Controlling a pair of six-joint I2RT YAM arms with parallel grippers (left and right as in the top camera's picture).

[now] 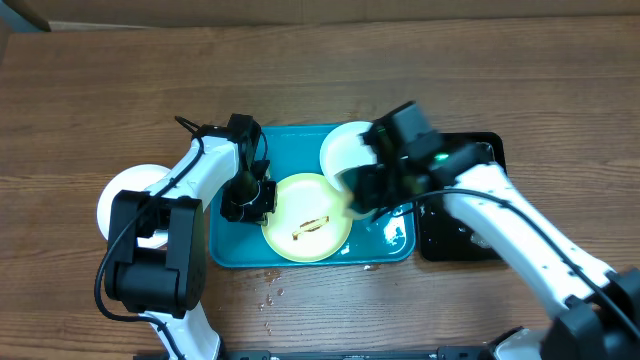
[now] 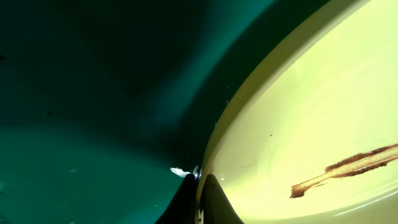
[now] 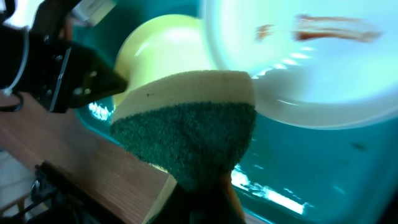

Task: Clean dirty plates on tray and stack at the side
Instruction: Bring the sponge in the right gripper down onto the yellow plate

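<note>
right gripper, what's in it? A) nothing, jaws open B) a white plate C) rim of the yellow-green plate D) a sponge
D: the right wrist view shows the right gripper shut on a sponge, pale yellow with a green scrub face.

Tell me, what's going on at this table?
It's plate cleaning in progress. The left pincer is shut on the rim of a pale yellow-green plate lying in the teal tray, with a brown smear on it. The right pincer grips a sponge just over the tray, near a smeared white plate. Another white plate sits on the table to the left.
</note>
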